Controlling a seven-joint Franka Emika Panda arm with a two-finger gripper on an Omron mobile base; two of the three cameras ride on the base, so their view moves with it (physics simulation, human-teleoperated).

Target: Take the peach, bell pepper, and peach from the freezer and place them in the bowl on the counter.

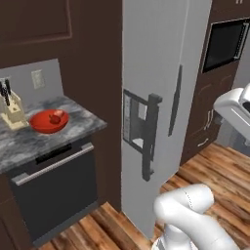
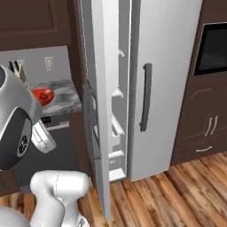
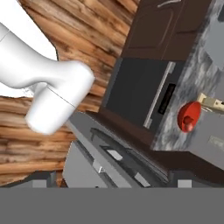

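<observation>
A: Where does the bowl [image 1: 49, 121] sit?
B: On the counter [image 1: 73, 124], at about nine o'clock in the left base view, just beside a knife block [image 1: 12, 111]. Something small, red and roundish lies inside it; I take it for the bell pepper [image 1: 55, 118], though it is too small to be sure.
A: And the freezer [image 2: 116, 111]?
B: Its door [image 2: 98, 106] stands swung out, white shelves showing in the gap, at twelve o'clock in the right base view. The wider fridge door [image 2: 166, 84] beside it is closed.
A: The gripper [image 3: 113, 181]?
B: Its two fingertips sit at six o'clock in the hand view, spread wide apart, nothing between them. That view looks across at the dishwasher [image 3: 140, 94] and the bowl at three o'clock.
</observation>
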